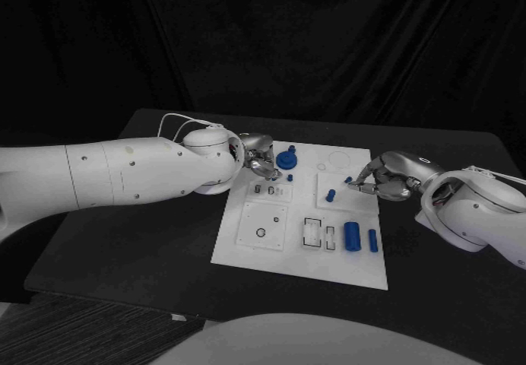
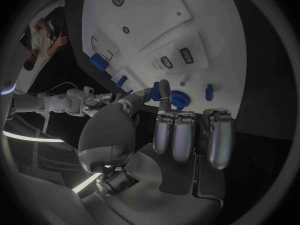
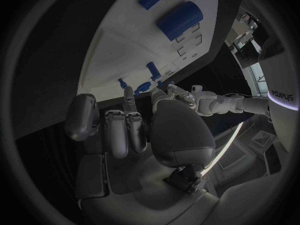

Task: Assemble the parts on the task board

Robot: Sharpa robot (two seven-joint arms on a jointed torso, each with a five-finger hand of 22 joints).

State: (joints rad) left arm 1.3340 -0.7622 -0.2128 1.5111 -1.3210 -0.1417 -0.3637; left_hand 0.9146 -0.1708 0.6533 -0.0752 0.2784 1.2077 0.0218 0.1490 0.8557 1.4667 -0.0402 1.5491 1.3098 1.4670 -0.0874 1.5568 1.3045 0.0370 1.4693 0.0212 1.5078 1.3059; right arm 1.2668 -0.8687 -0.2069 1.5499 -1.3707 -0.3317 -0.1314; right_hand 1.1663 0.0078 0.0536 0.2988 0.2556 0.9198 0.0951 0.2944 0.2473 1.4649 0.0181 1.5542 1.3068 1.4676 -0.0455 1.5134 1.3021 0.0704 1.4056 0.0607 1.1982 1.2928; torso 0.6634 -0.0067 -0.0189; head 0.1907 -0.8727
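Note:
The white task board (image 1: 250,251) lies in the middle of the table. My left hand (image 1: 258,163) hovers over its far left corner, most fingers curled in. One finger and the thumb reach out beside a round blue gear-like part (image 1: 287,158) (image 2: 179,98); whether they touch it is unclear. My right hand (image 1: 386,181) is at the board's right edge with a small blue part (image 1: 349,181) (image 3: 142,87) near its fingertips. A blue peg (image 1: 330,195) stands nearby. A thick blue cylinder (image 1: 352,236) (image 3: 180,20) and a thin blue bar (image 1: 372,241) lie near the front right.
Another small blue part (image 1: 289,177) sits near the left hand, beside small slots (image 1: 270,188). Near the front of the board are a square plate with a ring (image 1: 263,232) and rectangular recesses (image 1: 315,233). Black table surrounds the board.

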